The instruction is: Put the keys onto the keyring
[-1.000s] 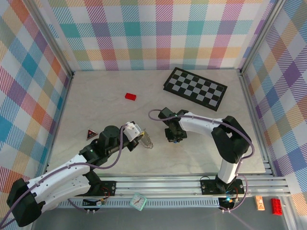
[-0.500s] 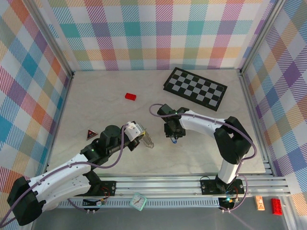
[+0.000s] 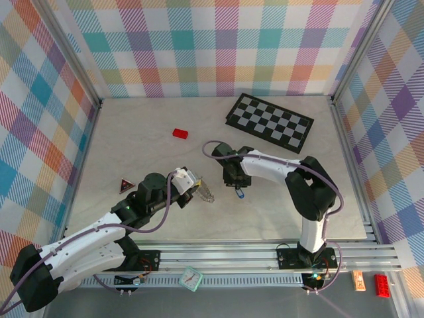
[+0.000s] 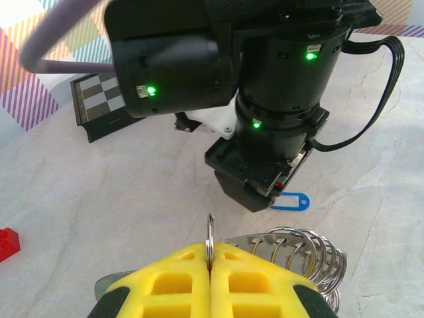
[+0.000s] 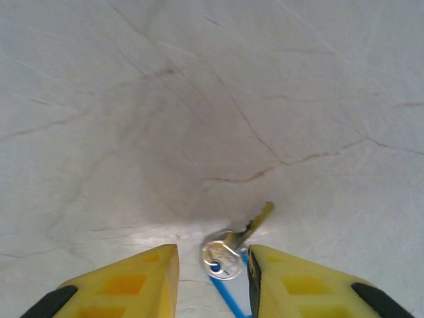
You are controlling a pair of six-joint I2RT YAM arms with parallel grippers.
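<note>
Your left gripper (image 4: 210,257) is shut tight on the keyring (image 4: 308,252) and holds its thin edge upright. Your right gripper (image 5: 212,260) is partly open and holds nothing. The blue key (image 5: 233,244) lies flat on the table (image 5: 199,99), between its fingers (image 5: 132,281) and near the keyring.

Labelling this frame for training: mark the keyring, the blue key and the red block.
keyring (image 4: 298,246): left wrist view, on its coiled wire loops.
blue key (image 5: 257,220): right wrist view, on its metal blade.
red block (image 3: 180,133): top external view, middle of its top.
</note>
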